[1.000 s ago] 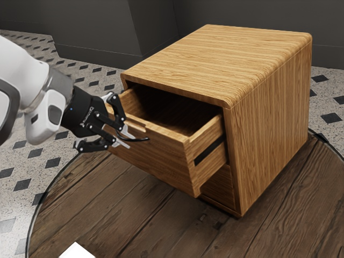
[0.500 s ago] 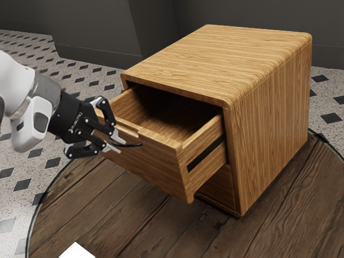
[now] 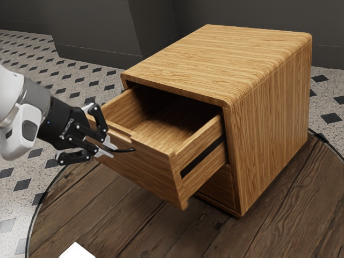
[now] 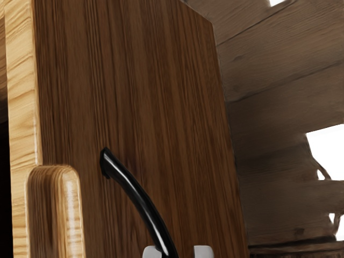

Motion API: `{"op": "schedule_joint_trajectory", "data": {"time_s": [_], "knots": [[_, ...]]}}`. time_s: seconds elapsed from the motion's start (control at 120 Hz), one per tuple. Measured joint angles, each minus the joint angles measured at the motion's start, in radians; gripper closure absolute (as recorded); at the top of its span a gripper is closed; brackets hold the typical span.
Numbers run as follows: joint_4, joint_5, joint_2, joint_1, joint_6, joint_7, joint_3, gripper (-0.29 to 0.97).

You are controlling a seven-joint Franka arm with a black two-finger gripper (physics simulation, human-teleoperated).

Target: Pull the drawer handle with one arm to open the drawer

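The black gripper [image 3: 105, 146] reaches in from the exterior view's left and grasps the thin black handle [image 3: 126, 151] on the front of the drawer [image 3: 153, 164]. In the wrist view its pale pads [image 4: 152, 252] sit on either side of the curved bar. The drawer stands well out of the wooden cabinet [image 3: 258, 70], with its bare inside open to view and its front panel hanging over the dark round plank table [image 3: 118, 215] on which the cabinet stands
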Motion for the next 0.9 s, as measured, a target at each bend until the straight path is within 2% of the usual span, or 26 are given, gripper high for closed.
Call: {"op": "schedule_joint_trajectory", "data": {"time_s": [0.9], "knots": [[-0.065, 0.02, -0.15, 0.036, -0.061, -0.001, -0.006, 0.74]]}}
